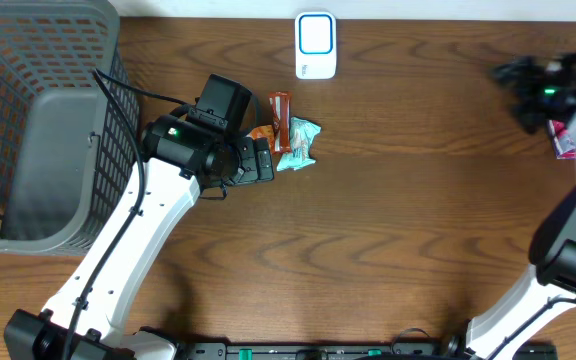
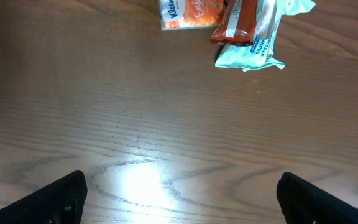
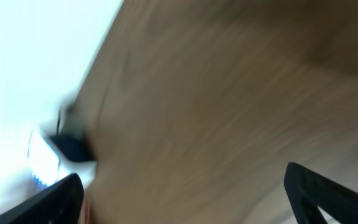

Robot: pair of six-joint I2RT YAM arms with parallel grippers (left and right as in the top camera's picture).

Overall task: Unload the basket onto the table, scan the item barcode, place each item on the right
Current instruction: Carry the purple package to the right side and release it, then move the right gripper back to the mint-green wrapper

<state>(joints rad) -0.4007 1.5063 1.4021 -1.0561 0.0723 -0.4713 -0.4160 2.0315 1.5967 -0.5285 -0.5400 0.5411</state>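
A small pile of items lies left of the table's middle: an orange packet [image 1: 261, 133] [image 2: 188, 14], a red-brown bar [image 1: 282, 115] [image 2: 236, 22] and a teal packet [image 1: 298, 145] [image 2: 253, 50]. The white and blue scanner [image 1: 315, 45] stands at the far edge. My left gripper [image 1: 265, 160] [image 2: 182, 199] is open just beside the pile, with only bare wood between its fingers. My right gripper [image 1: 516, 75] [image 3: 188, 196] is open at the far right, blurred by motion and holding nothing. Under that arm, part of a pink packet [image 1: 564, 142] shows.
A tall grey mesh basket [image 1: 8, 120] fills the far left corner. The blurred right wrist view shows the table's edge and a white object [image 3: 42, 158] at the left.
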